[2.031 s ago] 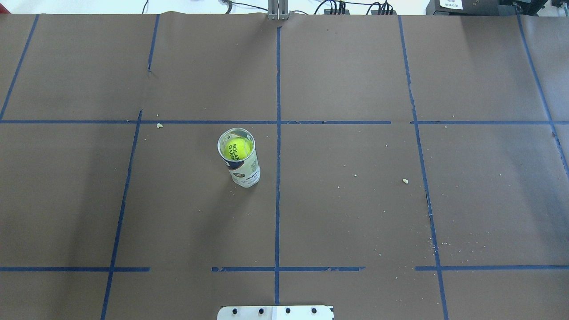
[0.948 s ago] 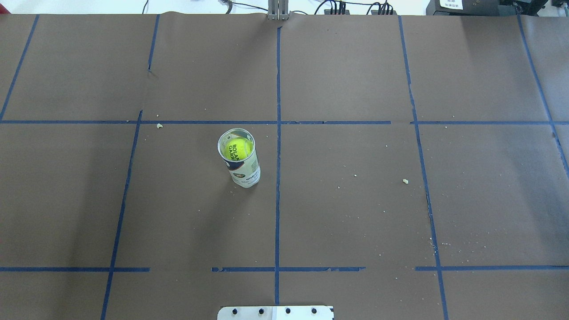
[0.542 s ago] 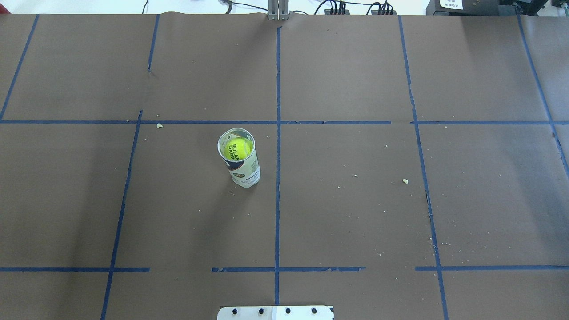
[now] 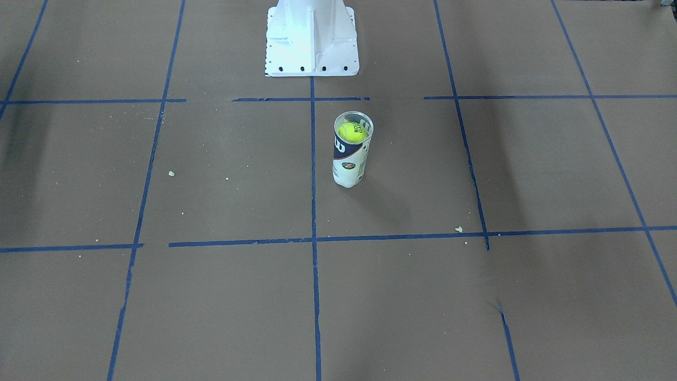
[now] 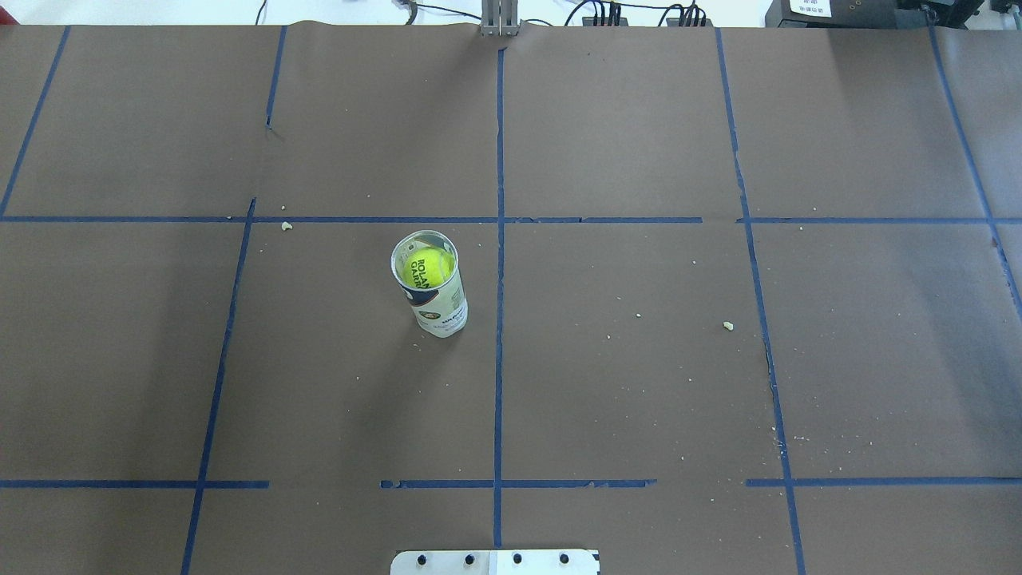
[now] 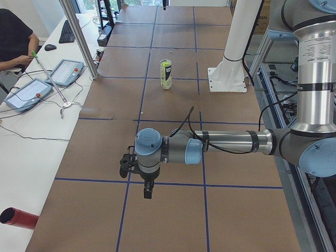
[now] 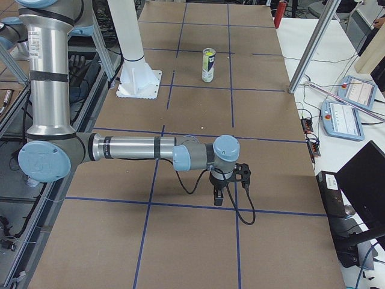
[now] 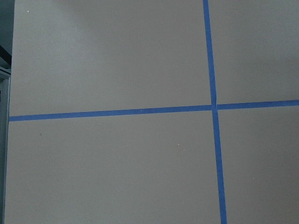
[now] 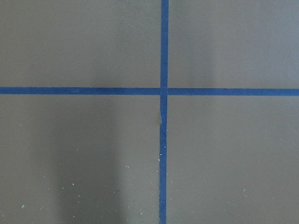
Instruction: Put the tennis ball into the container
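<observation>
The clear container [image 5: 435, 299] with its navy-and-white label stands upright a little left of the table's centre line, also seen in the front view as the container [image 4: 349, 159]. The yellow-green tennis ball [image 5: 427, 267] sits inside it near the rim, visible through the open top as the tennis ball [image 4: 352, 132]. My left gripper [image 6: 148, 190] hangs far out at the table's left end, well away from the container [image 6: 166, 74]. My right gripper [image 7: 219, 197] hangs at the table's right end, far from the container [image 7: 208, 66]. I cannot tell whether either is open or shut.
Brown paper with a blue tape grid covers the table [image 5: 639, 359]. The white robot base [image 4: 311, 39] stands at the near edge in front of the tube. Small crumbs [image 5: 727, 325] lie scattered on the right half. Operators' tablets [image 6: 65, 71] and cables sit beyond the far edge.
</observation>
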{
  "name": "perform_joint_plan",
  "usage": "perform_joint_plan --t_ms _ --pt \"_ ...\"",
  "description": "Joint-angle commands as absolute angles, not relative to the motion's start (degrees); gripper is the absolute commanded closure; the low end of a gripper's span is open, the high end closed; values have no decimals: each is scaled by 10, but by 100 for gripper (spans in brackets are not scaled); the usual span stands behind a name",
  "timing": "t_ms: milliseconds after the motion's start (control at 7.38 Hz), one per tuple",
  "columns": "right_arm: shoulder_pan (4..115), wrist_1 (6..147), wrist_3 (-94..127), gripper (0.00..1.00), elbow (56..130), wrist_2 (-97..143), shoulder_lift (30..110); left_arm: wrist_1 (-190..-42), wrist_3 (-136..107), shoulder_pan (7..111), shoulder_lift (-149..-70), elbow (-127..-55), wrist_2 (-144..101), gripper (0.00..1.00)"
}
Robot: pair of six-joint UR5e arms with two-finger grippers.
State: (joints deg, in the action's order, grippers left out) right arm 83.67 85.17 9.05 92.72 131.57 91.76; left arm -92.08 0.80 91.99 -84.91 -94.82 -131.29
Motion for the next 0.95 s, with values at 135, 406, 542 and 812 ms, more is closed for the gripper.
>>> perform_joint_plan --t_ms 135,406,542,812 --pt "837 852 91 0 927 1316 918 -871 87 910 -848 -949 -1333 0" --pt "836 852 91 0 927 1316 918 -856 101 910 -849 -956 -1346 0" --pt "837 852 91 0 927 1316 918 -855 101 910 -849 -958 -1346 0" --pt "837 852 91 0 927 1316 918 -857 101 910 -848 -956 -1346 0"
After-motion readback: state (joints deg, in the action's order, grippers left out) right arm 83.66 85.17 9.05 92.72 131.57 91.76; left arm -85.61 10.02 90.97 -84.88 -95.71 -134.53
